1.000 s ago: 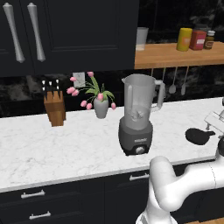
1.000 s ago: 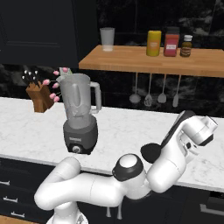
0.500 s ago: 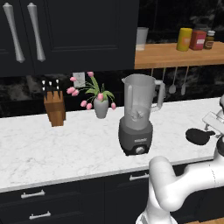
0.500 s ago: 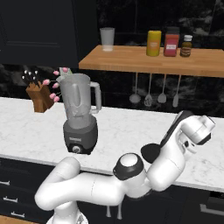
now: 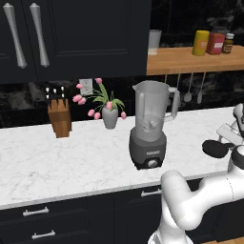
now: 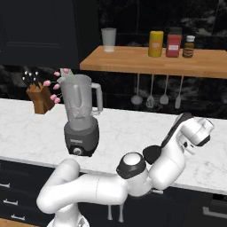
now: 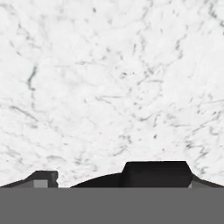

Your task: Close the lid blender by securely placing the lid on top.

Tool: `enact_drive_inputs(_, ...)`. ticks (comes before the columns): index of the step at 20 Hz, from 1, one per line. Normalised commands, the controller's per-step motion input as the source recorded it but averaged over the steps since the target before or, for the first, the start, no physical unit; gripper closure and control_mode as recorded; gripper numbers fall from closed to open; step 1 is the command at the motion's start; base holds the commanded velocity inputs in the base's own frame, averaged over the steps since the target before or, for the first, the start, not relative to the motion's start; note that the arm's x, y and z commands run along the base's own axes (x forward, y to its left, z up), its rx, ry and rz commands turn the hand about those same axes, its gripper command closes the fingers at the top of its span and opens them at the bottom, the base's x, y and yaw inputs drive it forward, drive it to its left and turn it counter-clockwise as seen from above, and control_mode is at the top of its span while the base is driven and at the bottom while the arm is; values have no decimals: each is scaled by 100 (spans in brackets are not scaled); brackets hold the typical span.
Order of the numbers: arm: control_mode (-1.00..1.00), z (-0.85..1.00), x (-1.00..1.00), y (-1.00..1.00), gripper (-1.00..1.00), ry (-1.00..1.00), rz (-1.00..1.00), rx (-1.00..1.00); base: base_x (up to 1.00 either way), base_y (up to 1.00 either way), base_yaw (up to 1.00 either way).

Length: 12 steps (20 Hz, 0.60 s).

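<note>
At the bottom of the hand view, the two-finger gripper hangs close over the white marble counter, with the flat round matte black lid lying at its tips; whether the jaws pinch it I cannot tell. In the left base view the lid sits at the right edge, well apart from the dark grey blender with its tall clear jar at centre, whose rim is uncovered. Further back stand a small grey vase of pink tulips and a wooden knife block.
</note>
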Motion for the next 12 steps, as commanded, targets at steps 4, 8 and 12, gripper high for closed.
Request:
enact_drive_inputs(4, -100, -53, 0, 19, -100, 4, -2, -4, 0, 0, 0)
enact_drive_inputs(8, -100, -59, -20, 31, 100, 0, -2, -5, 0, 0, 0)
enact_drive_inputs(12, -100, -10, -22, 26, 100, 0, 0, 0, 0, 0, 0)
